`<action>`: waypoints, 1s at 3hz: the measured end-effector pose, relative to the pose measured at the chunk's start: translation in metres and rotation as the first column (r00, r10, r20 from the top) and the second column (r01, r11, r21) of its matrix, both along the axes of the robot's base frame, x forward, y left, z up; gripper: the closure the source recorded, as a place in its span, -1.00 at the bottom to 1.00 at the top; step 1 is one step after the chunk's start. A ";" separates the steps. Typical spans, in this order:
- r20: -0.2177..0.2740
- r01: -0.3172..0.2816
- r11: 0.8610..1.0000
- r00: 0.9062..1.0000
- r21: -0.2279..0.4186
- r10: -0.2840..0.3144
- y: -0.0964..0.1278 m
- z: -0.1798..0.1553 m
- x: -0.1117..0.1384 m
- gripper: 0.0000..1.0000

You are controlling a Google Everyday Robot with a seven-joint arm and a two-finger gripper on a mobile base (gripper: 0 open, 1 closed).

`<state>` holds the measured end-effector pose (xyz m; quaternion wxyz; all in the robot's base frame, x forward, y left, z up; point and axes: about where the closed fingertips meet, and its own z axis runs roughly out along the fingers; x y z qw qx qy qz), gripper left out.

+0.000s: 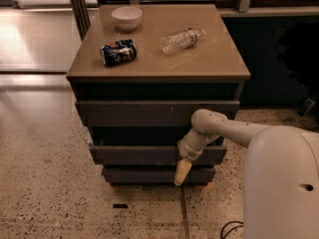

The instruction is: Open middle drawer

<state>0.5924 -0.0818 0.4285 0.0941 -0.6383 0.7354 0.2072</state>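
The pale-tipped gripper (182, 171) of the white arm is seen pointing down at the right part of the wide, dark grey-brown middle drawer (134, 154), between the taller scratched front (149, 113) and the narrowest bottom front (144, 175). Its opening cannot be told. On the tan cabinet top (219, 63) are laid a white bowl (126, 18), a blue can (118, 52) on its side and a clear plastic bottle (182, 39).
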 end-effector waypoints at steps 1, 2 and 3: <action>-0.025 -0.010 1.000 1.000 0.015 0.010 0.000 0.006 -0.013 -1.00; -0.094 -0.044 0.999 0.994 0.028 0.046 0.000 0.023 -0.058 -1.00; -0.099 -0.045 0.998 0.994 0.032 0.048 0.000 0.022 -0.059 -1.00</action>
